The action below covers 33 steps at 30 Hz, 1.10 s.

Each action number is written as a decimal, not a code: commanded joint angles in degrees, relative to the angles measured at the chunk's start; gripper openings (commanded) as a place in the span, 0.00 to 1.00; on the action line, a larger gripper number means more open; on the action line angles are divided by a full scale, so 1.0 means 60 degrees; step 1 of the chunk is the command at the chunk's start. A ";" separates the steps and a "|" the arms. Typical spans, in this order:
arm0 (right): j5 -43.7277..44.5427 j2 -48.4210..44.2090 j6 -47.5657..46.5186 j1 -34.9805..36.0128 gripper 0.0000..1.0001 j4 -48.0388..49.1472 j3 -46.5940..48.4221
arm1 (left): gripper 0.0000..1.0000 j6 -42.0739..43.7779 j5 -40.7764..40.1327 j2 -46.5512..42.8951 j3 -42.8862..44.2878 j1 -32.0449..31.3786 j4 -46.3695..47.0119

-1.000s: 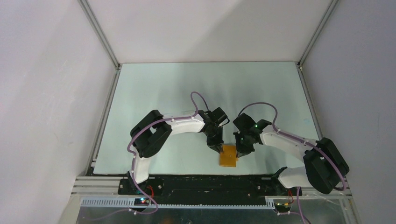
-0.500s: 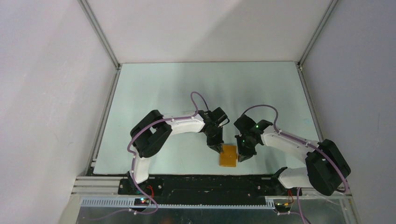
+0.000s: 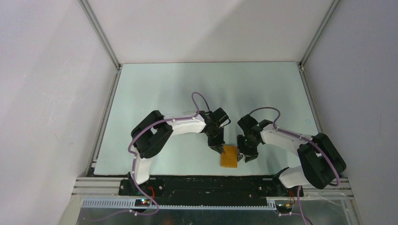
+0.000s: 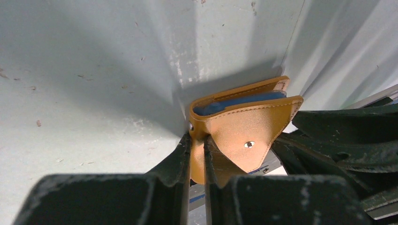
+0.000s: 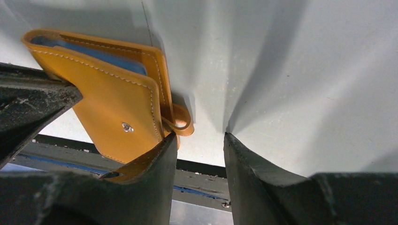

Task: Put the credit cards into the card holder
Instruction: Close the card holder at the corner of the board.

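Note:
The card holder is an orange-mustard wallet lying folded near the table's front edge, with blue lining showing between its flaps. My left gripper is at the wallet's left side, shut on its orange edge. My right gripper stands open at the wallet's right side with nothing between its fingers. Its left finger sits against the wallet's flap, just below the small tab loop. The credit cards are not in view.
The pale green table mat ends just in front of the wallet at a black front rail with a blue strip. Grey enclosure walls stand at the left, right and back.
My right gripper has gone from shut at the wallet's right edge to open, and its wrist has shifted slightly right. The left gripper and wallet have stayed put.

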 commanded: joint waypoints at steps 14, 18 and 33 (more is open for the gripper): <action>0.0783 0.1031 -0.0373 -0.0203 0.10 0.2147 0.0268 | 0.01 0.0496 -0.1826 0.0564 -0.0788 -0.0233 -0.0177; 0.0195 0.0755 -0.0629 -0.0589 0.00 0.2679 0.0264 | 0.18 0.0633 -0.1929 0.0005 -0.0997 -0.0110 -0.0168; -0.2292 0.0602 -0.0560 -0.1356 0.33 0.3783 0.0224 | 0.50 0.0671 -0.1351 -0.2559 -0.2631 0.0972 0.0946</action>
